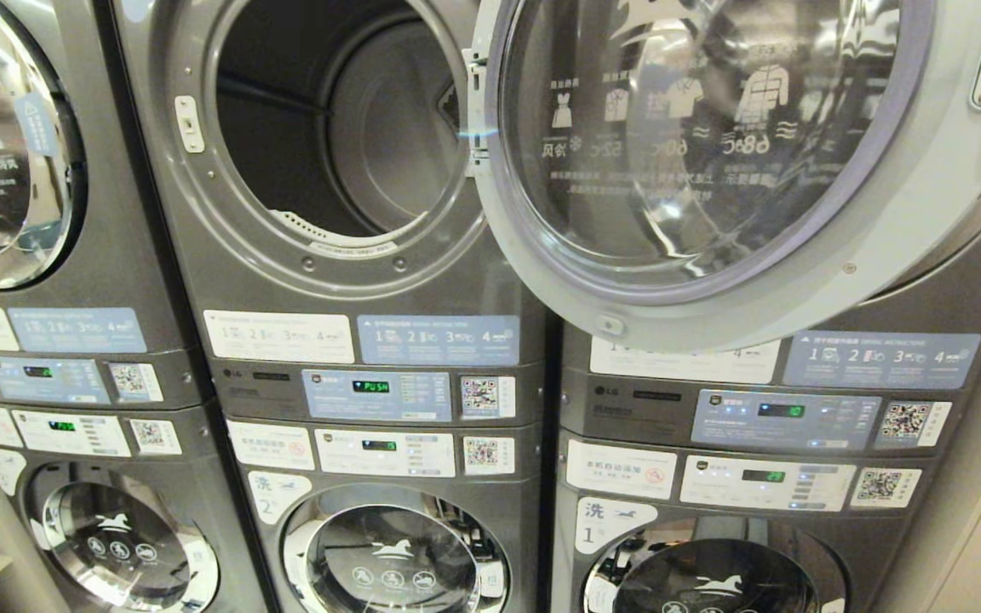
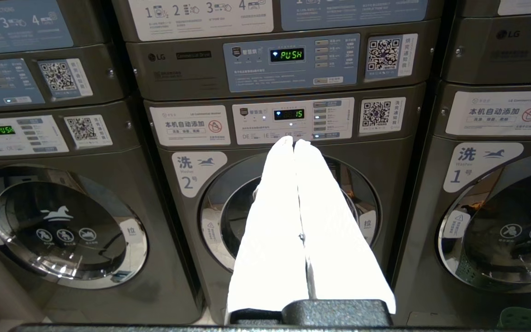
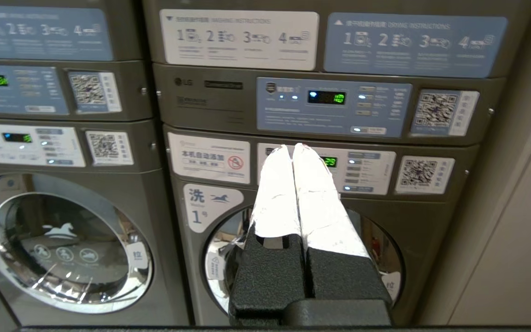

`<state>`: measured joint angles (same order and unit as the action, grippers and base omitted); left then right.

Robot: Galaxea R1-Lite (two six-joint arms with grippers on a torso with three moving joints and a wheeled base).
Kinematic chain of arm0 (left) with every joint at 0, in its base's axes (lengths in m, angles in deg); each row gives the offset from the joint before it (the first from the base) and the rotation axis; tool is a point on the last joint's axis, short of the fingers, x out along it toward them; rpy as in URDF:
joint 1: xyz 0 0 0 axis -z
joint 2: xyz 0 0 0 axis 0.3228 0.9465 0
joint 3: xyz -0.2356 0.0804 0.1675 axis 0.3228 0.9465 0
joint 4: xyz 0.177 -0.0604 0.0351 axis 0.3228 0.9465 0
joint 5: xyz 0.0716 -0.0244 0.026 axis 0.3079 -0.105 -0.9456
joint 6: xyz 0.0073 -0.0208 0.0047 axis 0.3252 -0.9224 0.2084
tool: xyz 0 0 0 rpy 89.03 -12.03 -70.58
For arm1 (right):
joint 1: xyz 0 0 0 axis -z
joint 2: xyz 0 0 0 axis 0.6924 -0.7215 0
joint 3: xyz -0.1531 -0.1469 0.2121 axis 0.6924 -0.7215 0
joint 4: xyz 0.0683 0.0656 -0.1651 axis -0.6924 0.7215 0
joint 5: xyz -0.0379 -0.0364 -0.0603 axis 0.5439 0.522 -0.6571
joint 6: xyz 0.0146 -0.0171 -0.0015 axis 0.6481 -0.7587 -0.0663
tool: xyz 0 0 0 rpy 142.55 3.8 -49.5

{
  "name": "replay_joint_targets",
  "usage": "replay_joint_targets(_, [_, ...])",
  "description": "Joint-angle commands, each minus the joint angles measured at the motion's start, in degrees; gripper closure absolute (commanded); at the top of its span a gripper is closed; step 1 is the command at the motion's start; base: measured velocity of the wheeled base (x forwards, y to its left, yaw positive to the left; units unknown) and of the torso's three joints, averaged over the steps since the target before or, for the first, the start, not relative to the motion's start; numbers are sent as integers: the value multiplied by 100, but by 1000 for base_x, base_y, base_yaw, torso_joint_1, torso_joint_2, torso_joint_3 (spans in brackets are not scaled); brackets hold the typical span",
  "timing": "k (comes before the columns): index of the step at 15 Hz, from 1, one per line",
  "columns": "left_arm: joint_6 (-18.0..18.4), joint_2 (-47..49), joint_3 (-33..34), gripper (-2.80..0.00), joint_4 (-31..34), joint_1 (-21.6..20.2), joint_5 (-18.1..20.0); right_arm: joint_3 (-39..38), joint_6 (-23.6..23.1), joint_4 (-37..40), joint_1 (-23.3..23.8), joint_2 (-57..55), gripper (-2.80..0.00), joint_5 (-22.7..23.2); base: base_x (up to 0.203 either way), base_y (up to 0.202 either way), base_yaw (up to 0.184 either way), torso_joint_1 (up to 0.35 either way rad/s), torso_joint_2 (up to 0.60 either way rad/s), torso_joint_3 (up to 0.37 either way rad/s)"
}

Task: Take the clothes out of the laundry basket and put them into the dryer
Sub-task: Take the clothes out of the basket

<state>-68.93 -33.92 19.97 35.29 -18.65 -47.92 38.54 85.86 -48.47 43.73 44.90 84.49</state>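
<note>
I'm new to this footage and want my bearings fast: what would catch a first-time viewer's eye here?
The big round glass-and-chrome dryer door swung wide open, upper right in the head view, with the dark empty grey metal drum beside it in the middle stack. Below, the green "PUSH" display glows on that grey machine's panel. In the wrist views, the left end effector and right end effector point at the lower washers, white fingers shut, holding nothing.

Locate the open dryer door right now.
Head view, upper right: the open dryer door is swung out over the right-hand stack, hinged beside the empty drum opening of the middle stack, above its control panel.
</note>
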Motion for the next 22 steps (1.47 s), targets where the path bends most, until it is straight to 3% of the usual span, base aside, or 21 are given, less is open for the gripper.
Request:
replay_joint_targets(1, [-1,-2,-1,0,3,1,2,-35,5,-4,1,1,0,-6,0,0,0,-41,99,51])
replay_joint_targets(11, [-2,-2,-9,0,3,8,-6,-35,207,-13,1,1,0,-15,0,0,0,-56,124,66])
replay_joint_targets(15, [-213,-2,-9,0,3,8,-37,-26,290,-22,1,1,0,-15,0,0,0,-61,133,68])
replay_joint_targets(22, [-235,-2,0,0,-14,-1,-181,-26,339,-30,1,1,0,-15,0,0,0,-53,128,67])
